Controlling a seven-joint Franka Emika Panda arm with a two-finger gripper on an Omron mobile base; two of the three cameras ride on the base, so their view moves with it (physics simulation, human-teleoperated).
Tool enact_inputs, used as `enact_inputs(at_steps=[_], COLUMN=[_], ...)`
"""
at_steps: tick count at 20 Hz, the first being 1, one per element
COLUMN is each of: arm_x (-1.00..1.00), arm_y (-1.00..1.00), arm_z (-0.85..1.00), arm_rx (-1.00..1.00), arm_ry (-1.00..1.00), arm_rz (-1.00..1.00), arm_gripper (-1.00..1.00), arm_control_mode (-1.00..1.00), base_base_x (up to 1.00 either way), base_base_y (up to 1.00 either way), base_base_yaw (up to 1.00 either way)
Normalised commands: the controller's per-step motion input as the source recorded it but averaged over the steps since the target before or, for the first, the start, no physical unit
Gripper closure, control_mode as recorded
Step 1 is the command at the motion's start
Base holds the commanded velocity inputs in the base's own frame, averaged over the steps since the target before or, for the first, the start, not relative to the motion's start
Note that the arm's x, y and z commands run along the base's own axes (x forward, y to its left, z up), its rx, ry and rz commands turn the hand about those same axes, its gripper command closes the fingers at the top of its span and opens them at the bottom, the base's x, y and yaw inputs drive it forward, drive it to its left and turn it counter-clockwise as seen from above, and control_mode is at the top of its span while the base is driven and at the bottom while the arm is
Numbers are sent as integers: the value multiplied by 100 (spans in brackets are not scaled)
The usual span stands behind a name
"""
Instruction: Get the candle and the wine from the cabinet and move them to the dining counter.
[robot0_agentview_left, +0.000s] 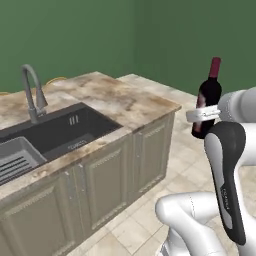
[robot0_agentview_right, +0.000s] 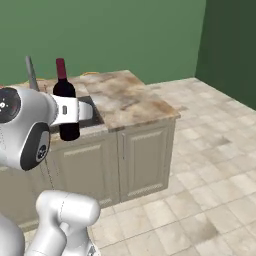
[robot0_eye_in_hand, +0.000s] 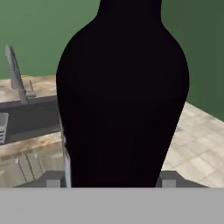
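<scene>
Wine (robot0_agentview_left: 209, 97) stands upright pinched in the tool (robot0_eye_in_hand: 113, 178); left base view best shows the sink (robot0_agentview_left: 60, 131).

- dining counter (robot0_agentview_left: 135, 102): beige-brown marbled top, beige panelled fronts, stands on tiled floor (robot0_agentview_right: 200, 165)
- dark sink (robot0_agentview_left: 60, 130) set in top w/ curved steel tap (robot0_agentview_left: 31, 92) behind

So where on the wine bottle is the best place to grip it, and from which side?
Around the straight lower body of the wine, from the side with the jaws level. It stands upright, and the round body gives parallel walls, while the red neck is too slim. That is how the gripper holds it now, clear of the dining counter.
</scene>
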Motion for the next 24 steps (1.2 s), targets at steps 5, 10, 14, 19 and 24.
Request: enact_inputs(at_steps=[5,10,14,19,24], arm_x=[0,0,0,0,0], arm_y=[0,0,0,0,0], arm_z=[0,0,0,0,0], arm_rx=[0,0,0,0,0], arm_ry=[0,0,0,0,0], arm_rz=[0,0,0,0,0], arm_gripper=[100,100,100,100,100], arm_control_mode=[100,100,100,100,100], base_base_x=[7,11,4,4,0], base_base_y=[-26,0,0,-3,-16], base_base_yaw=[74,66,67,67,67])
